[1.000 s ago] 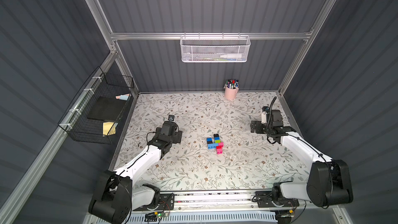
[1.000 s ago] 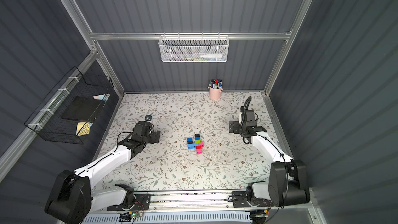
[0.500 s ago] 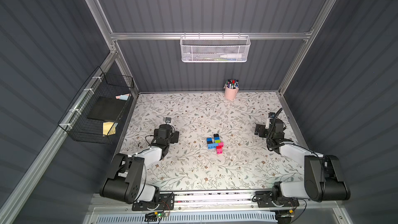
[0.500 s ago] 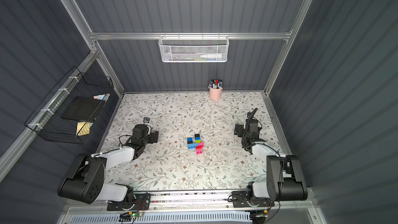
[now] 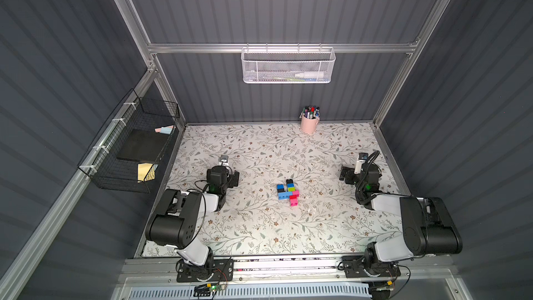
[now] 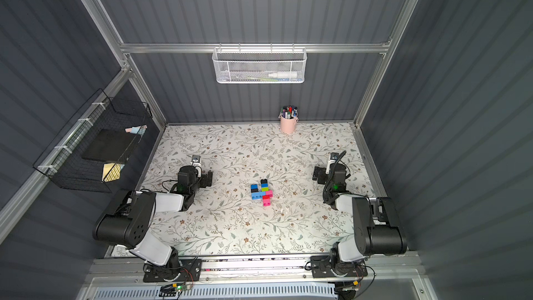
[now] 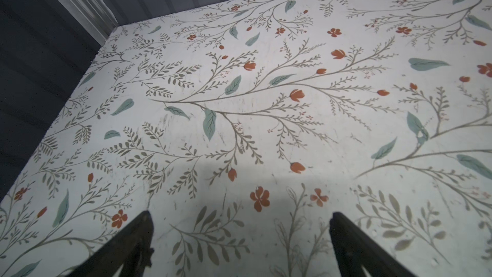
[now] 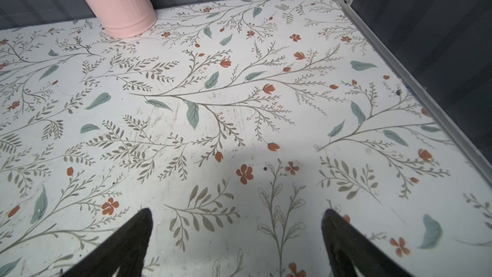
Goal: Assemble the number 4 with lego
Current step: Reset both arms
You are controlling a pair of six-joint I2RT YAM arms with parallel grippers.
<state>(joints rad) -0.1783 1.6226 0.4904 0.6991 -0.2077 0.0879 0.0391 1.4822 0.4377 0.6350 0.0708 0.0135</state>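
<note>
Dark grey ribbed walls [image 5: 274, 10] box in the floral-patterned white worktop [image 5: 259, 226]. Black-and-white left arm [image 5: 184, 209] and right arm [image 5: 415, 220] sit folded low at their own sides. Pink metal bucket of marker pens [image 5: 308, 125] stands by the back wall. Dead centre lies the number 4 [image 5: 288, 193], flat, of joined blue, black, green, red and pink lego bricks, well apart from both arms. Left gripper [image 7: 239, 217] is spread wide over bare worktop; right gripper [image 8: 237, 213] is spread wide too.

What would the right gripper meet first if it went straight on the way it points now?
Probably the floral table itself: the right gripper, jaws open, points down at it. The pink bucket stands aside of that line; depth is unclear.
</note>
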